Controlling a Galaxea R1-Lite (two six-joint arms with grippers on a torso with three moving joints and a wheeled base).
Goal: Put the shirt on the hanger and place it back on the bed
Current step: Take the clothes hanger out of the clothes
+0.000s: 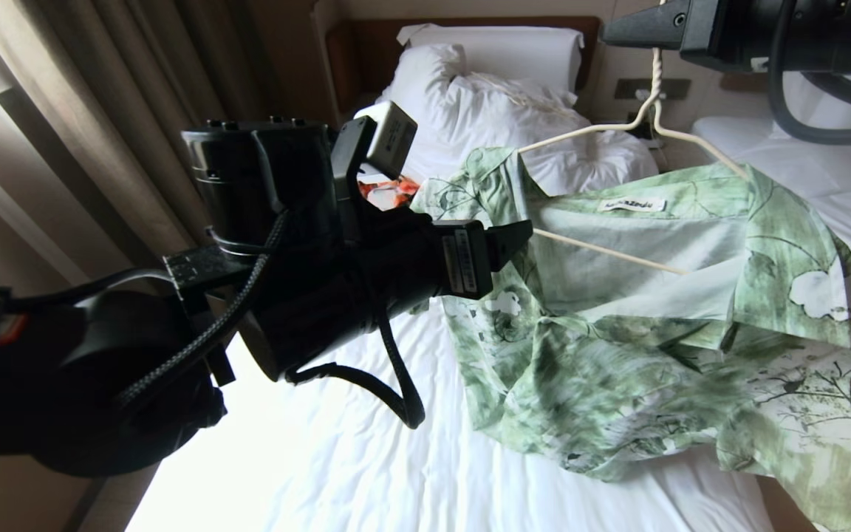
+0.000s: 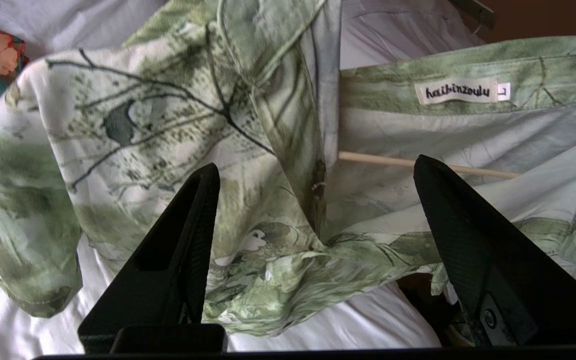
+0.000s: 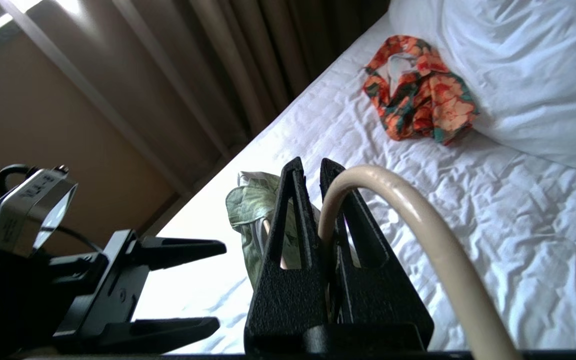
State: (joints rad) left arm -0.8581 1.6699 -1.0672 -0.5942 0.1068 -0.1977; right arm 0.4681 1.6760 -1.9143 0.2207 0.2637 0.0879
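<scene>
The light green printed shirt (image 1: 617, 325) hangs from the cream wire hanger (image 1: 603, 127), its lower part bunched on the bed (image 1: 396, 473). My right gripper (image 1: 617, 33), at the top right, is shut on the hanger's hook (image 3: 418, 210), holding it up over the bed. My left gripper (image 1: 503, 247) stands open beside the shirt's left shoulder and holds nothing. In the left wrist view the left gripper (image 2: 316, 165) faces the shirt's front edge (image 2: 168, 125) and the hanger's bottom bar (image 2: 383, 160). In the right wrist view, the shirt (image 3: 248, 205) shows behind the right gripper (image 3: 312, 165).
A small orange floral garment (image 3: 420, 95) lies on the sheet beside the big white pillow (image 1: 499, 52), below the dark headboard (image 1: 366, 52). Brown curtains (image 1: 100, 111) hang along the bed's left side. A second white bed (image 1: 824, 162) stands at the right.
</scene>
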